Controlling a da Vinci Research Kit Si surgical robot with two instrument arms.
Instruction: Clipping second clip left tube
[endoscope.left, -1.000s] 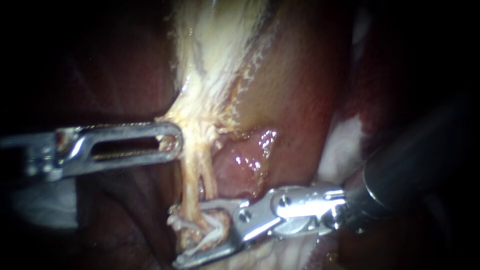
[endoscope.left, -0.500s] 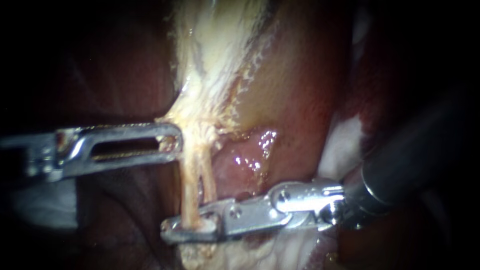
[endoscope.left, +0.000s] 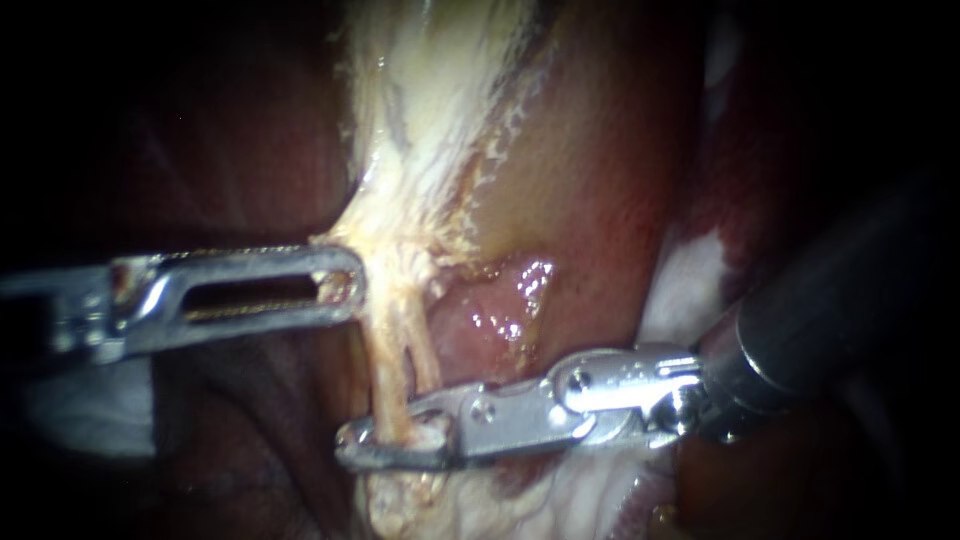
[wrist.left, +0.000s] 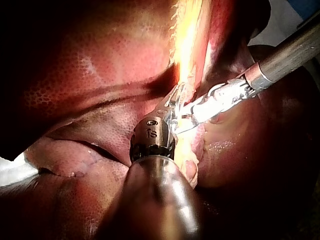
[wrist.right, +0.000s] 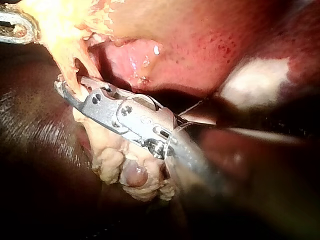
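Left tube (endoscope.left: 385, 372) is a thin pale strand that runs from the frayed pale tissue (endoscope.left: 400, 250) toward the near edge of the scene. A second strand (endoscope.left: 424, 362) lies just to its right. Low on the left tube, the right instrument (endoscope.left: 392, 445) has both jaws pressed on it from two sides and crosses it almost squarely. In the right wrist view the bite sits just above a lumpy knob of fat (wrist.right: 125, 170). No clip can be made out, either in the jaws or elsewhere on the tube.

Farther up and to the left, the left instrument (endoscope.left: 335, 285) has its slotted jaws clamped on the edge of the pale tissue, and the strands look taut.

To do this squeeze well, I judge that the right jaws should close fully while square to the tube. Their tips should lie past its left side, and the right strand and the glistening pink tissue (endoscope.left: 495, 320) should stay outside the bite. The left instrument should add no pull, since a harder tug could tear so thin a strand. The right jaws should then open wide before backing straight out to the right, so the clip is not dragged along the tube.
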